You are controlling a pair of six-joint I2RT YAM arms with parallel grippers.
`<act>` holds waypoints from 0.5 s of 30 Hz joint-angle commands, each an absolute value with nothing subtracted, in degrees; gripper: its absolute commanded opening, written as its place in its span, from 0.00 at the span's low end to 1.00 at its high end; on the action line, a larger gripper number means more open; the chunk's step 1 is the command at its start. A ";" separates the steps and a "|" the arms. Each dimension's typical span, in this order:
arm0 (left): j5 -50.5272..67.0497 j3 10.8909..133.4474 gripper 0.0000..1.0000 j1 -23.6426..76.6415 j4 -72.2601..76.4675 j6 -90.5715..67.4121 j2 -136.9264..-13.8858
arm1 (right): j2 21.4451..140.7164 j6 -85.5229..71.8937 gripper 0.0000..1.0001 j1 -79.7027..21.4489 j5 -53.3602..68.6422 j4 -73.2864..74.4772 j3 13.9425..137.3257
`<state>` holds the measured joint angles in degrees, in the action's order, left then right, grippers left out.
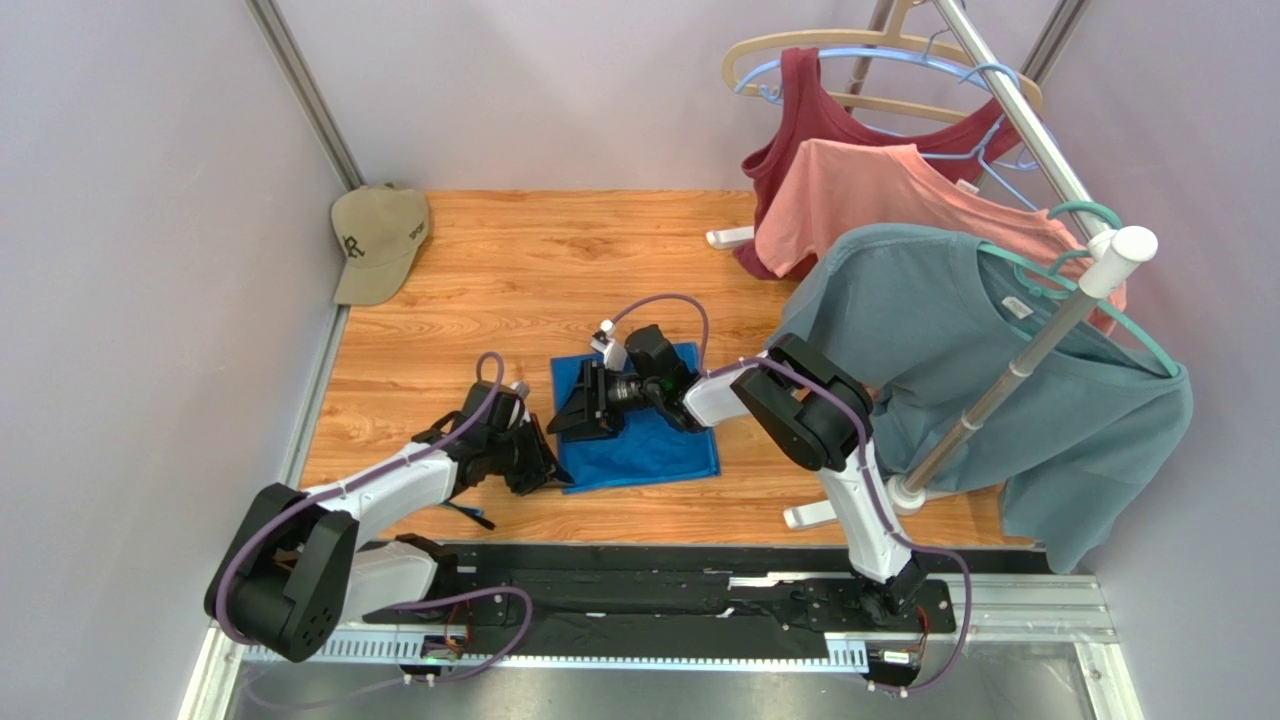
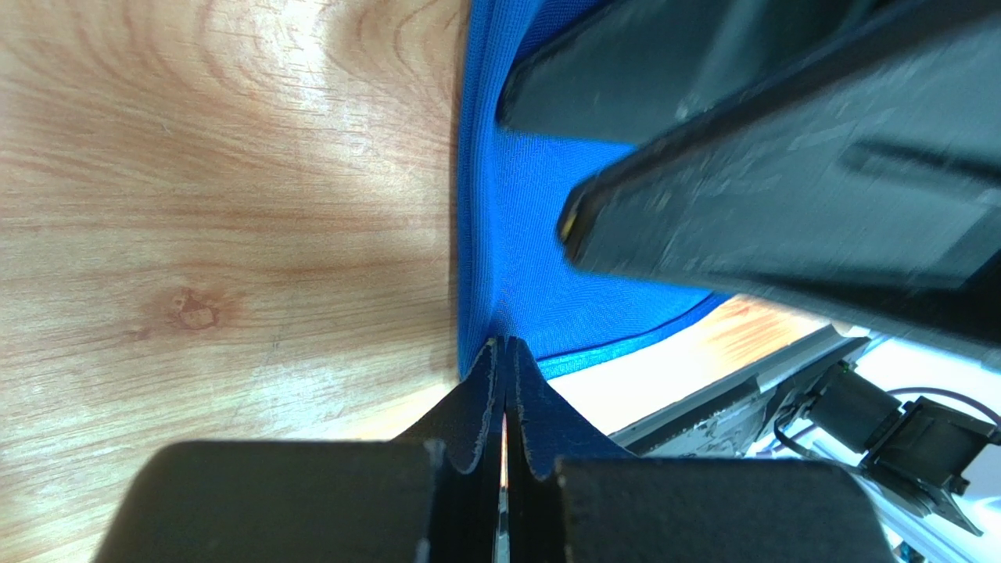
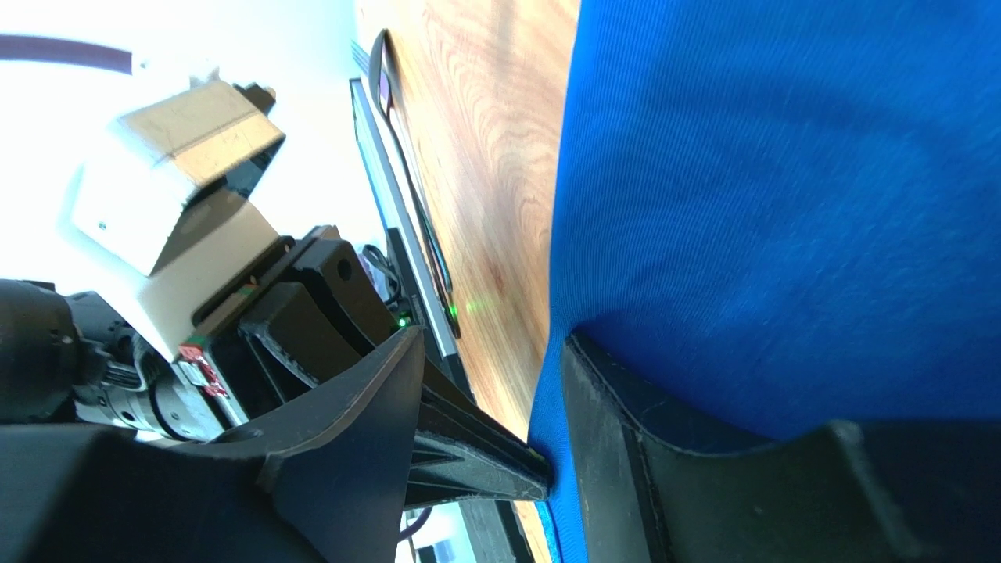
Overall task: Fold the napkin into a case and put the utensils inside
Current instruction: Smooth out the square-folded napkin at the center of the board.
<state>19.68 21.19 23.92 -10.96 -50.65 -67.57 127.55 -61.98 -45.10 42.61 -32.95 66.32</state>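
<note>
With the napkin (image 1: 661, 443) lying on the table (image 1: 571, 270), the left gripper (image 2: 505, 352) is pinching its left edge tight while the right gripper (image 3: 552, 458) is straddling that edge half open, so it is needing a full bite before both are folding together.

Robot lab test cell, plain grey walls (image 1: 120, 225), aluminium frame posts (image 1: 308, 98), wood-grain tabletop (image 1: 571, 255), clothes rack (image 1: 1037, 348)
</note>
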 commanded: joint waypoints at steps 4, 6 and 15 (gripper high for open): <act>16.52 21.01 0.00 24.08 -15.20 -47.99 -68.29 | 130.25 -61.78 0.52 -45.53 42.54 -33.48 71.10; 16.61 21.01 0.00 24.08 -15.12 -47.90 -68.20 | 132.01 -61.96 0.51 -45.53 42.89 -33.40 72.76; 16.70 21.36 0.00 24.08 -15.91 -48.08 -68.55 | 137.63 -58.10 0.51 -43.51 41.22 -25.26 81.29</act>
<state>19.59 21.50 23.92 -11.51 -50.13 -67.59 134.08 -62.04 -44.82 43.20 -30.70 76.77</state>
